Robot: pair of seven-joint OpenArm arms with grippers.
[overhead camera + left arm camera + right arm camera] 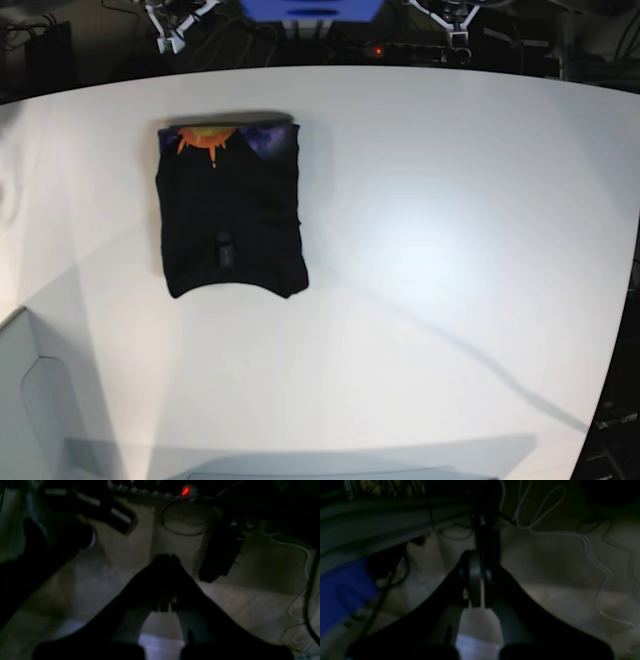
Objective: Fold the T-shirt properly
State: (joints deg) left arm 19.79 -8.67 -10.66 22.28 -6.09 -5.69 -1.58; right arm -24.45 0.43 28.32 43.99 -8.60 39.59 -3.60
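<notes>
Table [450,250] holds the T-shirt [232,215] folded near its far left corner, and your left gripper [167,557] and right gripper [480,580] are fully closed, empty, so another pass risks dragging folds loose.

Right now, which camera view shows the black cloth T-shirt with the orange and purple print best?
The base view. There the black cloth T-shirt lies folded into a compact rectangle on the white table, with its orange and purple print along the far edge and a small label in the middle. Neither dim wrist view shows the shirt at all.
</notes>
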